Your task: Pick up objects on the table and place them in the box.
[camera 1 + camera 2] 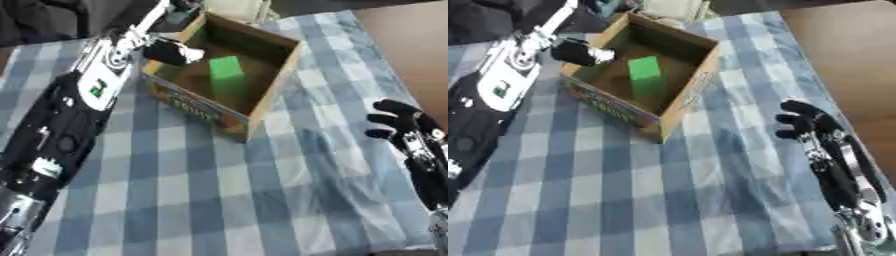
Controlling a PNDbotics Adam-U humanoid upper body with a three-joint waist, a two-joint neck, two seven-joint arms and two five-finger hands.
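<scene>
We are seeing a tablecloth [219,200] with a blue and white check pattern. The cardboard box [273,82] is showing brown walls, with a blue and yellow print on its outer side. Inside it, a green block [226,68] is lying. Both the left hand [171,51] and the right hand [802,122] are looking black.

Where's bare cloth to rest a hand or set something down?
Widest free patch: checked cloth in front of the box, between the left arm and right hand. A narrower strip runs right of the box to the cloth's edge. Crowded: the box's left rim, where the left hand sits near the green block.
</scene>
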